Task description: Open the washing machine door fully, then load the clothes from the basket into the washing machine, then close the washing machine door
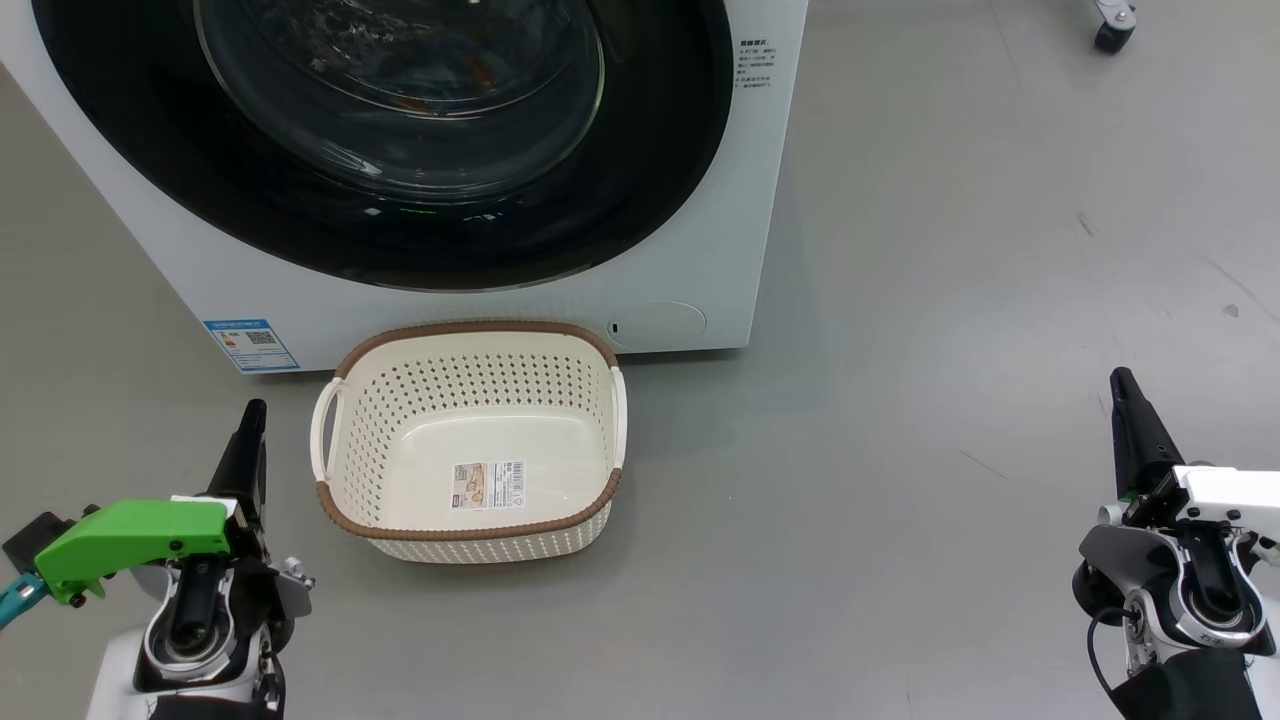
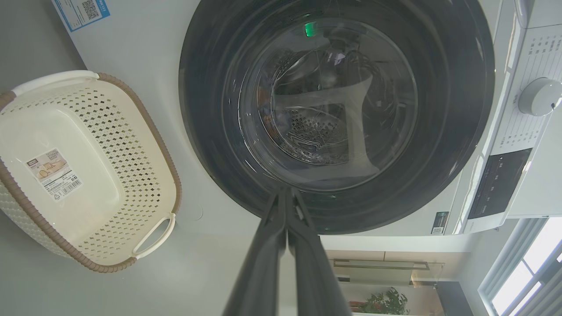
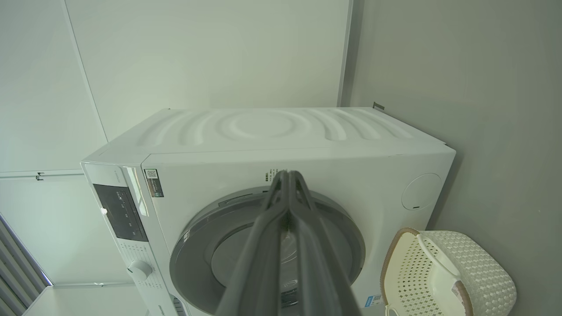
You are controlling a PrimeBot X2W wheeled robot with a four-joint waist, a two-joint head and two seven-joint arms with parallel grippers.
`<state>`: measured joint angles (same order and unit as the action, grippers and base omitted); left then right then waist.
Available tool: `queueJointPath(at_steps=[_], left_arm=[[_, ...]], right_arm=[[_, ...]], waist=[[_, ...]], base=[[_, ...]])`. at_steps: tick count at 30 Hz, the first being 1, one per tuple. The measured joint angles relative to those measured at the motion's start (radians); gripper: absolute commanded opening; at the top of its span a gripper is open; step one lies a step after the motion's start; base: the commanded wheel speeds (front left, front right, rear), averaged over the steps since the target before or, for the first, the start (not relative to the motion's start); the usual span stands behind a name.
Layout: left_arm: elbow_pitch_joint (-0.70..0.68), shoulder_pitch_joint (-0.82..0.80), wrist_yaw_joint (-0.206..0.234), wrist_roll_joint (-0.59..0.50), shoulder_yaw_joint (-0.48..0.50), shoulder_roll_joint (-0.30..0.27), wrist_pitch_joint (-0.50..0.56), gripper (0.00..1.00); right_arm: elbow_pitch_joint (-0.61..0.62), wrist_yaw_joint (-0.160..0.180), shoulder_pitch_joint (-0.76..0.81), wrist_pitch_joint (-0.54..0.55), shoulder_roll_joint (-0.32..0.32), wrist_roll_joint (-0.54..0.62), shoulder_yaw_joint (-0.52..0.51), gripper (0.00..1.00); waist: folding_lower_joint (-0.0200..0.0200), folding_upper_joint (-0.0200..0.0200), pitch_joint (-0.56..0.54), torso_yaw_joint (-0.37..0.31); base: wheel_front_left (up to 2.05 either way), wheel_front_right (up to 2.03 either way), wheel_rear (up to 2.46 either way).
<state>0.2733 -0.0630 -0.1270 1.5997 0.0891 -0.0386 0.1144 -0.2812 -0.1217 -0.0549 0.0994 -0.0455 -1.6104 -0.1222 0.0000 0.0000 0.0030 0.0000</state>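
The washing machine (image 1: 690,250) stands ahead with its door (image 1: 450,245) shut, black rim flat against the white front. The door (image 2: 210,114) also faces the left wrist view, and in the right wrist view the door (image 3: 197,250) sits below the machine's ribbed side. The basket (image 1: 470,332) rests on the floor against the machine's front and holds just a paper label. Behind the glass only faint orange-brown streaks (image 1: 440,95) show; I cannot tell if they are the clothes. My left gripper (image 1: 253,410) is shut and empty, left of the basket. My right gripper (image 1: 1122,380) is shut and empty, far right.
Bare grey floor (image 1: 900,450) spreads right of the basket. A castor wheel (image 1: 1112,28) stands at the far right. The control panel and knob (image 2: 539,96) sit at the machine's top edge. A wall (image 3: 483,87) runs close beside the machine.
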Motion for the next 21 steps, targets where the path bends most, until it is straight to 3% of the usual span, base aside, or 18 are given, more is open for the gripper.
queueJointPath(at_steps=[21], left_arm=[[0.0, 0.0, 0.0, 0.003, 0.0, 0.001, 0.0, 0.0]], right_arm=[[0.0, 0.0, 0.0, 0.0, 0.0, 0.0, -0.001, 0.0]], waist=[[0.0, 0.0, 0.0, 0.0]], base=[[0.0, 0.0, 0.0]])
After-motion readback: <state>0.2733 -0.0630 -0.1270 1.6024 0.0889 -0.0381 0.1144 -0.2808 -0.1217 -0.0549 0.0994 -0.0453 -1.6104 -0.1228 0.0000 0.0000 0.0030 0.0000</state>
